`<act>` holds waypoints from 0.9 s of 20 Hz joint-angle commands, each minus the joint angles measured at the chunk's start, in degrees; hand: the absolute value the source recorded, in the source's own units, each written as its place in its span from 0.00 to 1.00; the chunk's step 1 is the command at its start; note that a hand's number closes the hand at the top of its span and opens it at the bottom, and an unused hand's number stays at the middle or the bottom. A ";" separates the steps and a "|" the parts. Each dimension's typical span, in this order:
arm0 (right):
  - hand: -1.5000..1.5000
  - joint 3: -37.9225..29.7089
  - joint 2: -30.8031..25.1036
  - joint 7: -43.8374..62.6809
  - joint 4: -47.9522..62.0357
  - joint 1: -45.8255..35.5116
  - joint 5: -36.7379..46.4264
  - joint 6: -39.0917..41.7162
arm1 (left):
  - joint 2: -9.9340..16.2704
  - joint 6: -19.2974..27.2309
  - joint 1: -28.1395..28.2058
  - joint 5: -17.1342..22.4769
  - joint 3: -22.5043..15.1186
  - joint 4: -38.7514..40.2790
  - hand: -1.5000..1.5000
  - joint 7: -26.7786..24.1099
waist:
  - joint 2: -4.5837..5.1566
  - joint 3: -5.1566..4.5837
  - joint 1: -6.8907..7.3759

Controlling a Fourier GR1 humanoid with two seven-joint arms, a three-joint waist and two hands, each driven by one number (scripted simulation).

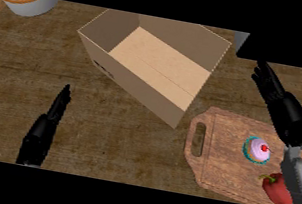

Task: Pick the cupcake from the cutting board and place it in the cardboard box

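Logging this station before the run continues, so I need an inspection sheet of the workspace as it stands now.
Surface: wooden counter.
Job's things: cupcake on the cutting board; cardboard box open, nothing seen inside.
Clutter: red pepper on the board beside the cupcake; plant pot at the far left corner.
Robot hands: left robot hand open, resting at lower left; right robot hand open, fingers straight, above the board's far edge, holding nothing.
Cables: nothing seen.
Surroundings: dark object at the far right.

Dark wood counter (54, 72), streaky grain. Pale pot (30, 4) with plant top left; black object (279, 50) top right, identity unclear.
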 commanded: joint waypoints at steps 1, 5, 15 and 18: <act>0.00 -3.98 -0.62 -1.09 -1.42 -0.78 -3.19 3.75 | 1.90 -0.90 -1.52 -1.58 2.56 0.76 0.50 1.14 | 0.28 -0.47 1.05; 0.00 -6.93 0.09 -8.40 -4.58 -4.53 -13.23 13.04 | 7.90 -1.06 -2.66 -1.64 5.20 -1.50 0.50 5.32 | 0.20 -0.31 1.39; 0.00 -13.36 -3.13 -23.31 5.16 5.76 -0.83 6.84 | 7.76 -3.11 -2.01 -2.60 5.88 -6.86 0.50 13.16 | 0.26 -0.45 1.17; 0.00 -9.47 -9.73 -23.47 7.09 4.06 6.83 9.37 | 7.71 -3.27 -2.92 -2.87 5.05 -6.30 0.50 13.92 | 0.24 -0.44 1.44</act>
